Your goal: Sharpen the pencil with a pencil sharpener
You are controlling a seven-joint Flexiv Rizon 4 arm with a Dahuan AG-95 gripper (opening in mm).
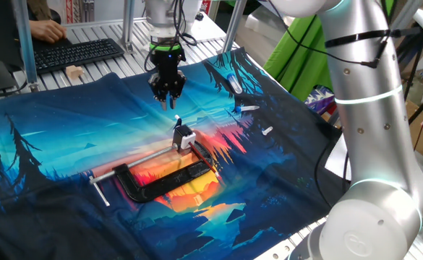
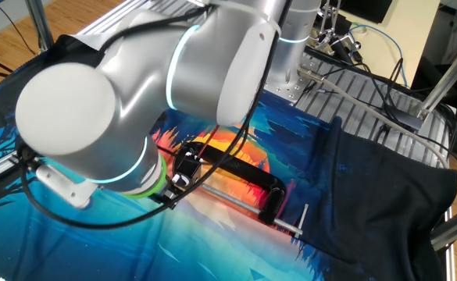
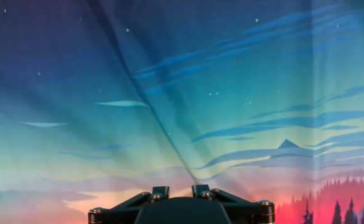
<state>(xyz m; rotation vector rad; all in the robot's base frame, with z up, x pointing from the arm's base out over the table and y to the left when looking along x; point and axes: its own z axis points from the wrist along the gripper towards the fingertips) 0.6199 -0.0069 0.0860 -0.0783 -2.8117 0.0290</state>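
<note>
Cloth (image 3: 188, 93) printed with a night sky and sunset fills the hand view; only the gripper's black base (image 3: 182, 208) and fingers show at the bottom edge, and neither the pencil nor the sharpener appears there. The fingertips are slightly apart and hold nothing.

One fixed view shows the table most clearly: the black clamp (image 1: 164, 180) lies on the cloth with its steel rod (image 1: 142, 160) across it, and the pencil sharpener (image 1: 184, 137), a small white-and-black block, sits at the clamp's far end. A thin dark stick, apparently its crank handle, stands up from it; a thin red piece, apparently the pencil, sticks out of its other side. The gripper (image 1: 167, 92) hangs above, apart from the stick. Farther back lie blue-and-white markers (image 1: 249, 108).

The other fixed view is mostly blocked by the arm (image 2: 134, 101). No writing is legible.
</note>
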